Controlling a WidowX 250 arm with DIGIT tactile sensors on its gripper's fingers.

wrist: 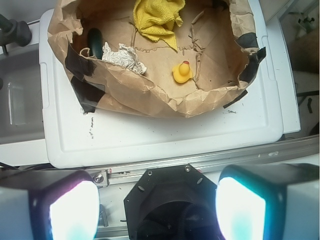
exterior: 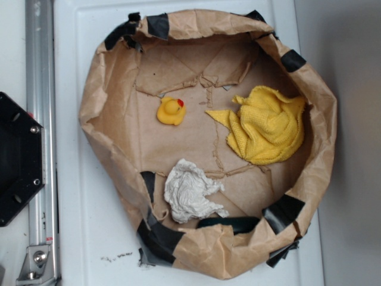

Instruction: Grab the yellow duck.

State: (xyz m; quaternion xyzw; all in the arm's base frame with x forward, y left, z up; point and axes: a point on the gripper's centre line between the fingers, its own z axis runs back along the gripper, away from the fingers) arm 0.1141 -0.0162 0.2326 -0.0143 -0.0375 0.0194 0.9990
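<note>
Yellow duck [exterior: 171, 111] sits alone on the brown paper floor of the taped paper basin [exterior: 95, 89], apart from the yellow cloth [exterior: 266, 125] and paper wad [exterior: 190, 190], while the gripper [wrist: 157, 207] hangs far back, jaws wide, nothing held.

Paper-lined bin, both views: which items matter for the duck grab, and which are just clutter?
For the job:
- small glossy yellow rubber duck with red-orange beak, on the bin floor, touching nothing else
- gripper, jaws apart, well outside the bin

Lying about:
- crumpled yellow terry cloth
- white paper wad
- dark green object at the bin wall
- brown paper liner
</note>
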